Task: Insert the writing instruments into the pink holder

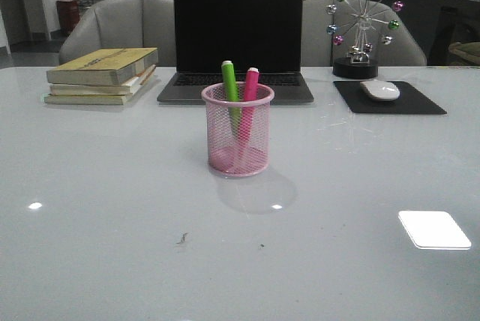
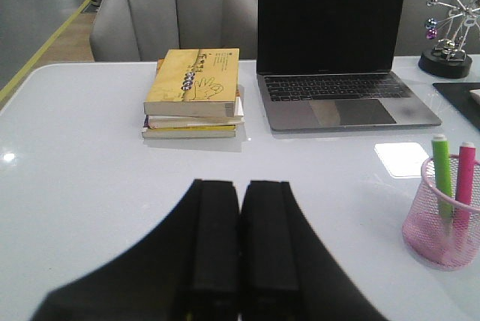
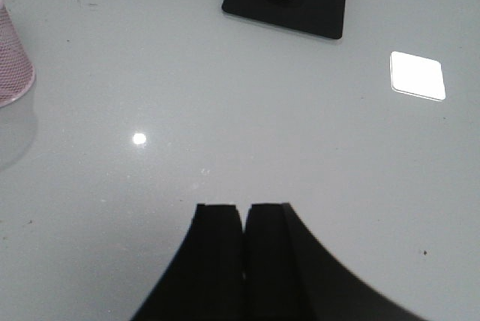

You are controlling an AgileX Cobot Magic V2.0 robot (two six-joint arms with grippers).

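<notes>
Well clear of both grippers, left (image 2: 240, 261) and right (image 3: 245, 261), jaws pressed together empty, green marker (image 1: 230, 88) and pink marker (image 1: 249, 90) lean inside the pink holder (image 1: 238, 137), so looks finished.

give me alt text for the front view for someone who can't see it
A pink mesh pen cup stands mid-table holding a green marker and a pink marker upright. Behind it sit an open laptop with a dark screen, stacked books and a mouse.
</notes>
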